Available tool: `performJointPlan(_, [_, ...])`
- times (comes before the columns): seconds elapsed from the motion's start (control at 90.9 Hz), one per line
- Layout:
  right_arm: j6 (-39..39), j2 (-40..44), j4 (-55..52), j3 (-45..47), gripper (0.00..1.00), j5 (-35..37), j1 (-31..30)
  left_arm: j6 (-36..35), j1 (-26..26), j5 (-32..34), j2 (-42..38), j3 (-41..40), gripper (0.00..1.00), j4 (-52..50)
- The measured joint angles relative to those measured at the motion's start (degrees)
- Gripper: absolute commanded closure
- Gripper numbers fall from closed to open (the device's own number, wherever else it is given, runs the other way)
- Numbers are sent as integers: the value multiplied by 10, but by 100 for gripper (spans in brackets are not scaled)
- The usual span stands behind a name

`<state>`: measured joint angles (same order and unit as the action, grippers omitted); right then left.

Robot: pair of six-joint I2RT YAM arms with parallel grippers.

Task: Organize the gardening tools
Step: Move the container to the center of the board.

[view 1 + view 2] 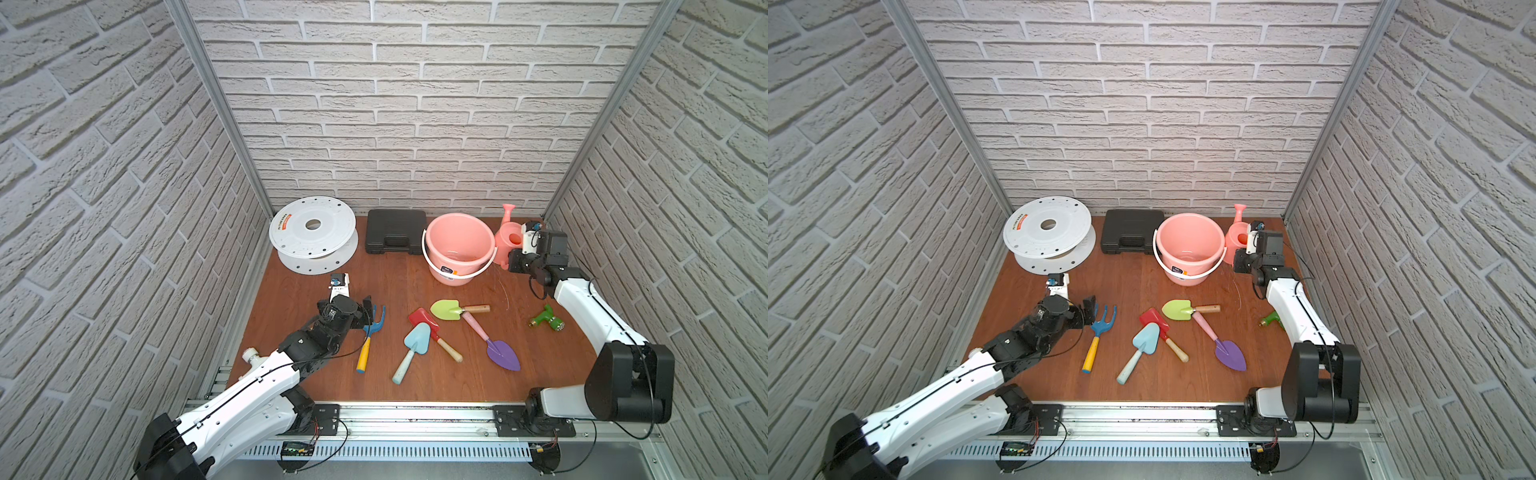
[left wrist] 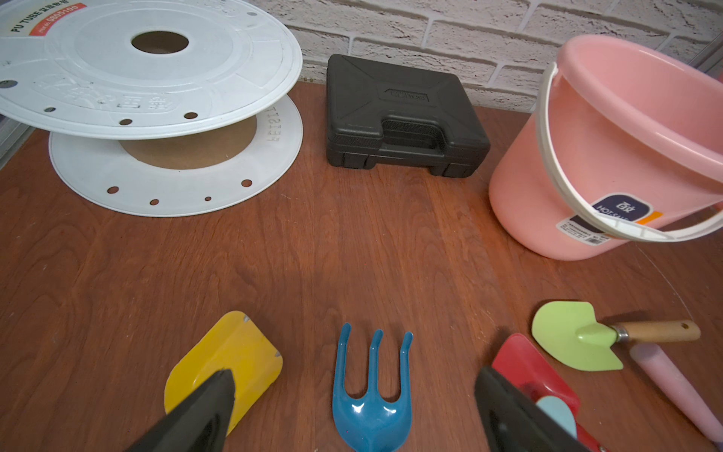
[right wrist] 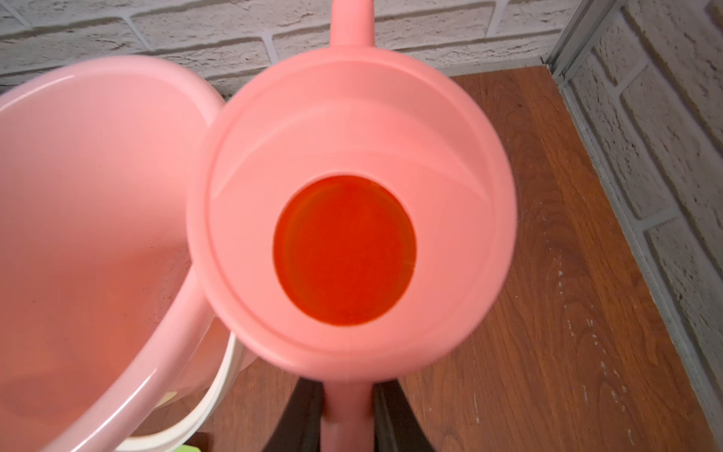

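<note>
Left gripper point(image 2: 354, 377): fingers spread wide and holding nothing, well above the table point(image 1: 374, 282), one finger on either side of the blue fork's prongs.
Right gripper point(image 3: 346, 415): fingers pinching the watering can's handle.
Watering can point(image 3: 352, 156): pink and upright, just beside the bucket point(image 2: 524, 188) near the back right corner, with its spout toward the back wall.
Blue fork point(image 2: 371, 415): lies flat at the left with its prongs toward the back.
Yellow scoop point(image 2: 234, 348): beside the fork, partly under a left finger.
Trowels: the light-blue trowel point(image 1: 417, 338) overlaps the red trowel point(image 1: 424, 320) mid-table. The green trowel point(image 1: 444, 309) touches the purple trowel point(image 1: 503, 355) at the handles.
</note>
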<state>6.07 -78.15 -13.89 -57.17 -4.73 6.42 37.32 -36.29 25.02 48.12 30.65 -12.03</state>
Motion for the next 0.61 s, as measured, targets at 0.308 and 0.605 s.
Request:
performJointPlan(0.308, [-6,-63,-1,-10,97,24,0,0,0,9,-2,0,2,-2])
performJointPlan(0.605, [-40,-116,-4,-10,97,71,0,-1,0,9,-3,0,2,-2])
